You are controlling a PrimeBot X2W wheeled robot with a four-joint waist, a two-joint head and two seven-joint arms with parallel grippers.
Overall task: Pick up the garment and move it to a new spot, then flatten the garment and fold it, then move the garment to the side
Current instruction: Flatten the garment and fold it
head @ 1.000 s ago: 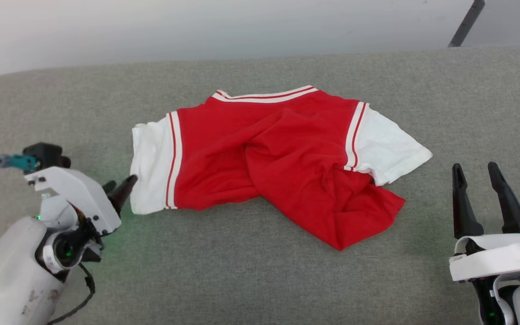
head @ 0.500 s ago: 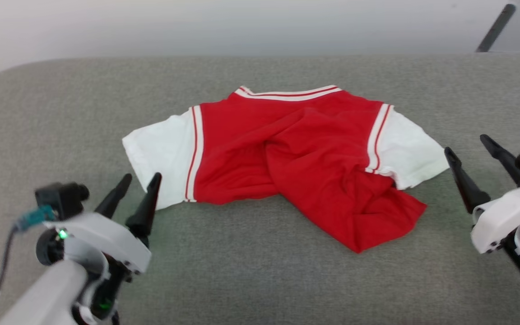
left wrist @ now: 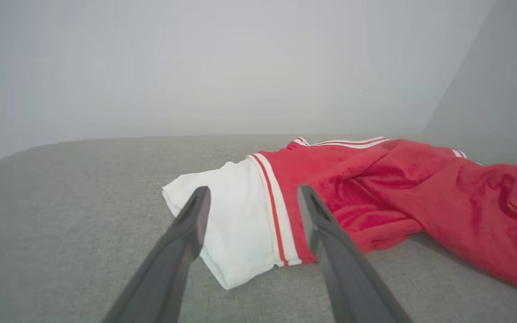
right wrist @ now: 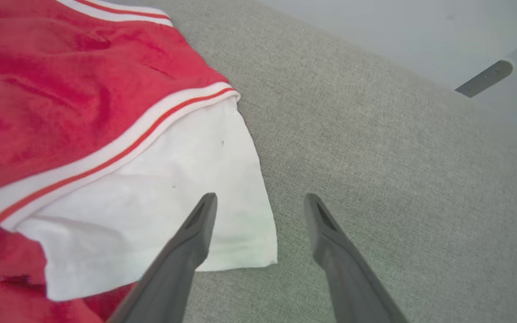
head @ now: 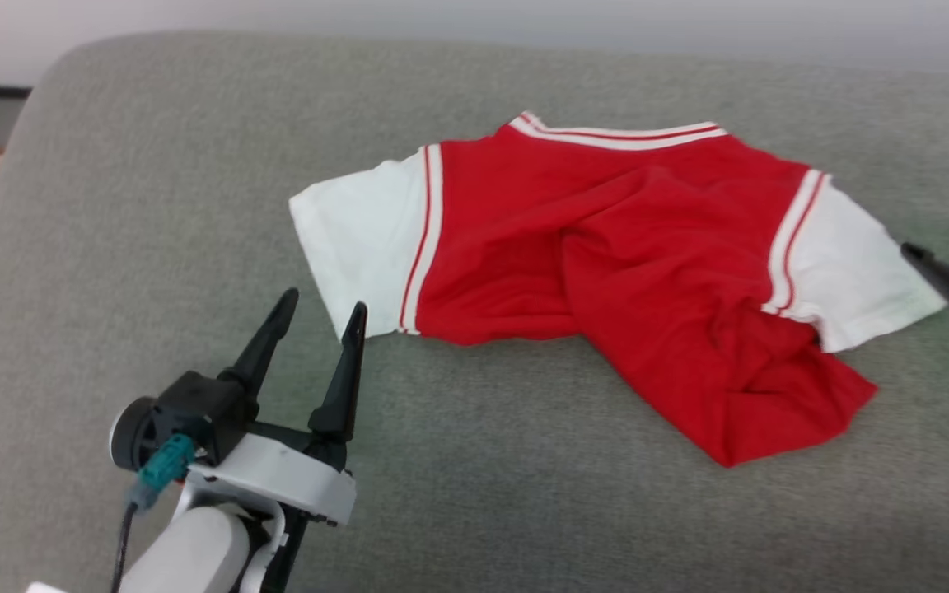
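Bright, even diffuse light, faint shadow under garment (left wrist: 397,188); wrist pics soft, bg hazy.

Left tool (head: 323,300) low left, jaws wide apart, empty; right tool (head: 938,236) far right, jaws apart.

The shirt (head: 606,272) lies on the padded surface (head: 153,206), right of its middle. The left gripper (head: 322,301) sits nearer and to the left, just before the shirt's left sleeve (head: 359,231). The right gripper (head: 938,239) is just beside the right sleeve (head: 853,263), at the right.
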